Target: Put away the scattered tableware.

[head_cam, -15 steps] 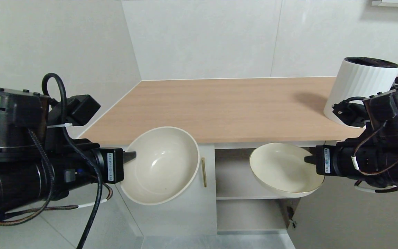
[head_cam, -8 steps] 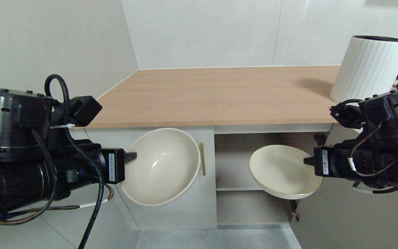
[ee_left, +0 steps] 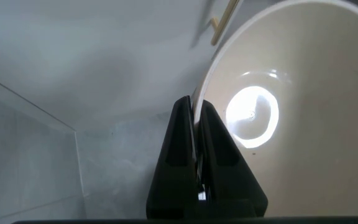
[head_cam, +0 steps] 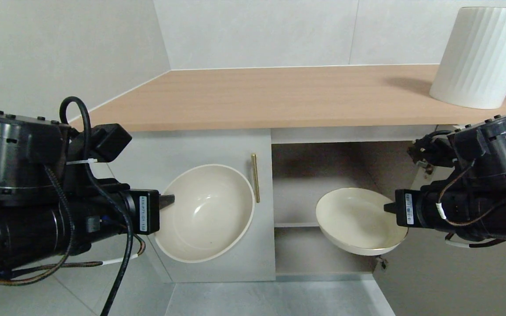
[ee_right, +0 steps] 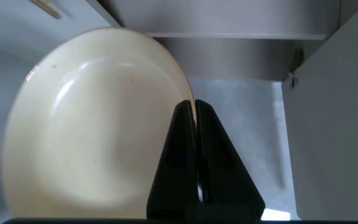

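Observation:
My left gripper (head_cam: 166, 201) is shut on the rim of a deep cream bowl (head_cam: 204, 213), held in front of the closed left cabinet door. In the left wrist view the fingers (ee_left: 194, 134) pinch the bowl (ee_left: 291, 118) at its edge. My right gripper (head_cam: 388, 207) is shut on the rim of a shallow cream plate (head_cam: 358, 219), which hangs before the open right cabinet bay, about level with its shelf. The right wrist view shows the fingers (ee_right: 194, 127) clamped on the plate (ee_right: 98, 130).
A wooden countertop (head_cam: 279, 94) runs above the cabinet, with a white ribbed container (head_cam: 481, 57) at its right end. The closed left door carries a brass handle (head_cam: 255, 177). The open bay has a shelf (head_cam: 292, 224) and a lower floor. Grey floor lies below.
The whole head picture has shifted: the camera sits lower, showing more cabinet front. Both grippers keep their hold on the bowl and plate at nearly the same places.

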Robot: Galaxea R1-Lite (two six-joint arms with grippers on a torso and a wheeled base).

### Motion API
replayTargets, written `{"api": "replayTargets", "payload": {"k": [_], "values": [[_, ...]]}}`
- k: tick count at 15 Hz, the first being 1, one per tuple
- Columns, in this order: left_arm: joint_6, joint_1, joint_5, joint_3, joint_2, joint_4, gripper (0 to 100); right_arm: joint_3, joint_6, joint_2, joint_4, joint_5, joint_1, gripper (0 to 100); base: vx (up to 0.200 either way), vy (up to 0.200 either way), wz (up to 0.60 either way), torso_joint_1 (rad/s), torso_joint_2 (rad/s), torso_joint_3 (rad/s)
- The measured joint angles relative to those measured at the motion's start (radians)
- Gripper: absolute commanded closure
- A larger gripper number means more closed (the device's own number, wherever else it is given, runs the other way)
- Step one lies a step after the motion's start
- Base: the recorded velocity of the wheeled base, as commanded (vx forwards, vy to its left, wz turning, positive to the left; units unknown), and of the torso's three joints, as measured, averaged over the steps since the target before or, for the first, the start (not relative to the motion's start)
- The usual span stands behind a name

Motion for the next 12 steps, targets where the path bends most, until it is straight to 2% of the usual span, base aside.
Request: {"api": "replayTargets", "payload": {"k": [7,10,12], "values": [[0.001,-0.001,0.0,0.0,0.0,-0.002,100,-0.008,-0.01,0.045,-0.013,0.002,0.0,100,0.0,0.0,0.0,-0.007,0.03,0.02],[0.0,0.0,0.0,-0.001,0.005,-0.003,100,-0.01,-0.044,0.15,-0.132,0.003,-0.004,100,0.0,0.0,0.0,0.0,0.0,0.0],[0.0,0.0,0.0,-0.001,0.011,-0.004,100,-0.026,-0.066,0.259,-0.261,0.003,-0.009,100,0.0,0.0,0.0,0.0,0.0,0.0]]}}
